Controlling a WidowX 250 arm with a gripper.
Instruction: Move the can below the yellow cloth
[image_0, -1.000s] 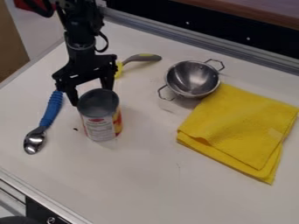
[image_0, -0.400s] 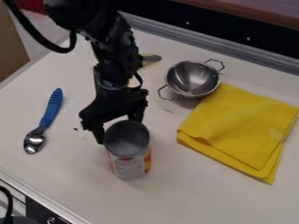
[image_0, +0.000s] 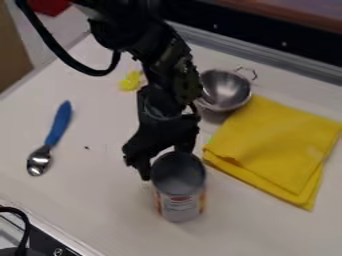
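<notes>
Plainly, one gripper (image_0: 165, 164) pushes one can (image_0: 180, 197), apart from one cloth (image_0: 268, 146), one bowl (image_0: 228, 91), one blue-handled spoon (image_0: 56, 131)

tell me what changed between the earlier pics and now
The gripper has pushed the can down and to the right in the view, closer to the yellow cloth. It was open all along, so nothing was newly grasped or let go. The cloth, blue-handled spoon and metal bowl stayed where they were.
</notes>
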